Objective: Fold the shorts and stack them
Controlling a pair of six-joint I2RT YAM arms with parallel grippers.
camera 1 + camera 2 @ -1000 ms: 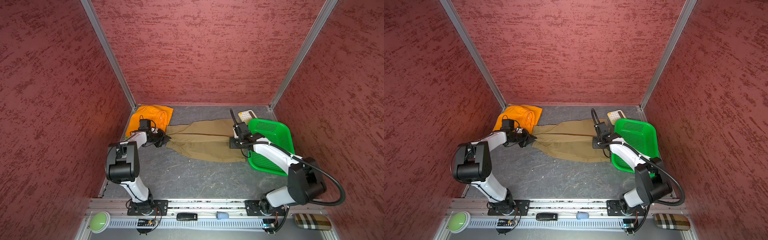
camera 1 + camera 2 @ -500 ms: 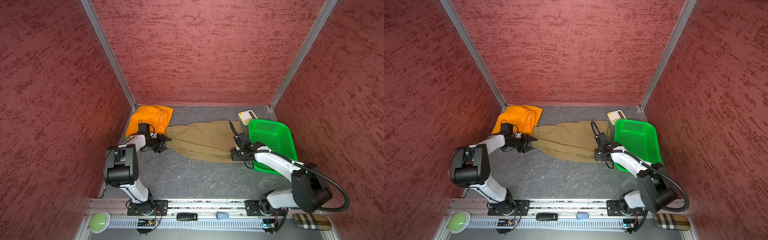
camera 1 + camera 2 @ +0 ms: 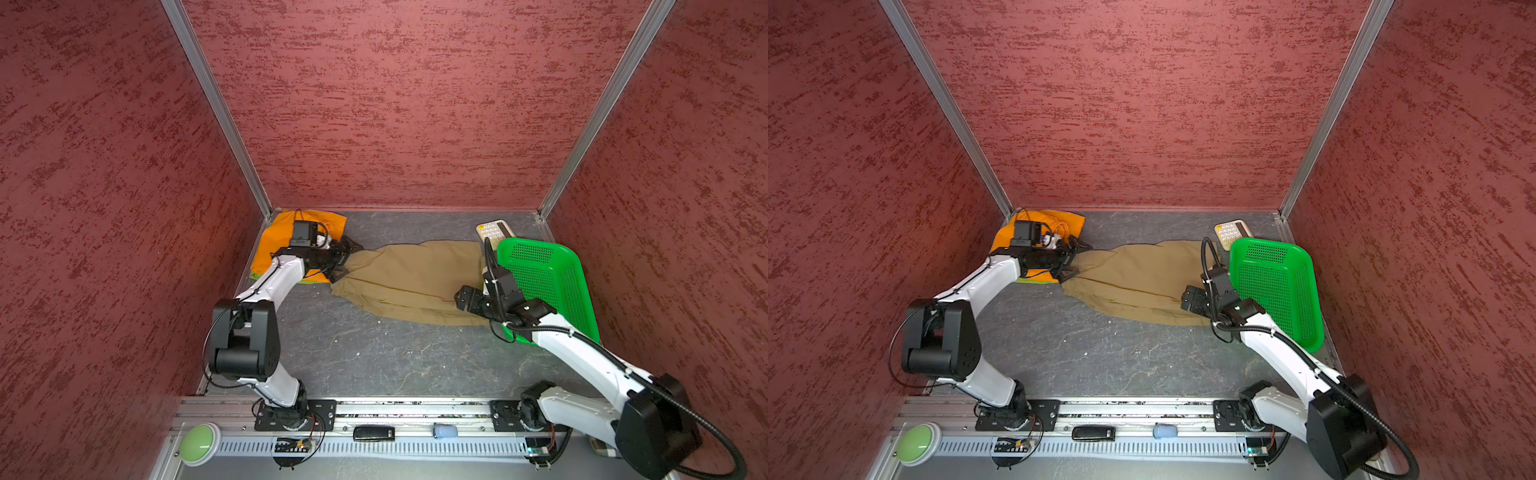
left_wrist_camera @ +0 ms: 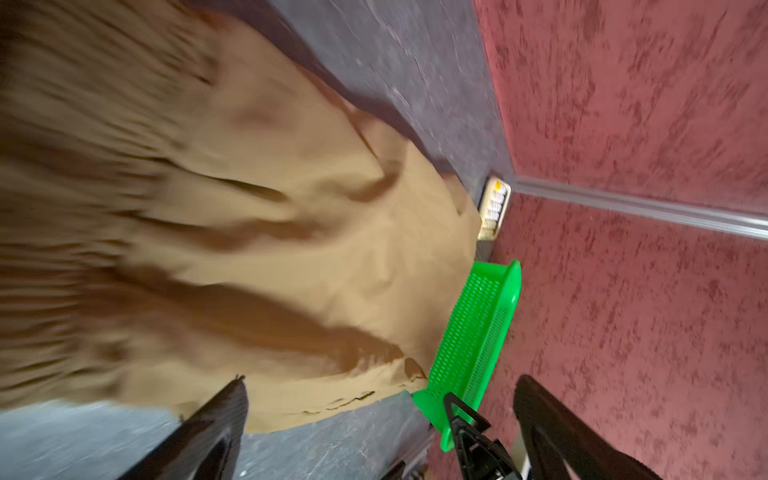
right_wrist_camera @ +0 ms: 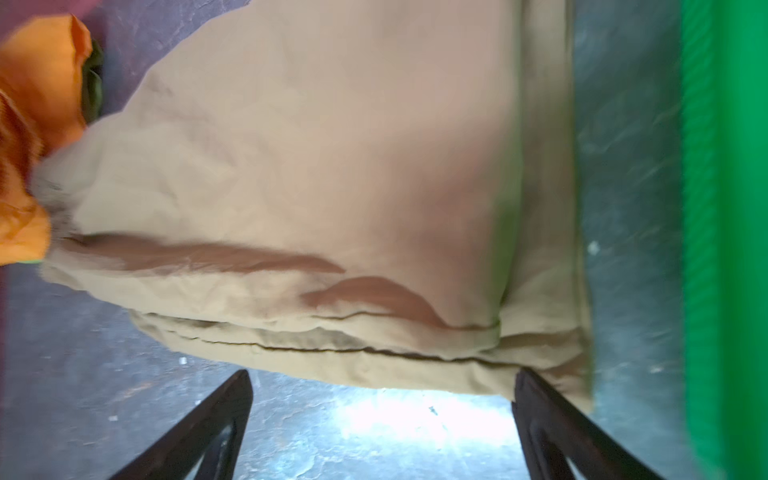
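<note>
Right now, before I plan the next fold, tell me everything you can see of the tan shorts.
The tan shorts are soft, wrinkled cloth, lying flat on the grey table, stretched sideways. Stacked edges along the near side suggest a lengthwise fold. The gathered waist end meets the orange shorts; the hem end lies beside the green basket. The left hand and right hand stand open at either end, gripping nothing.
</note>
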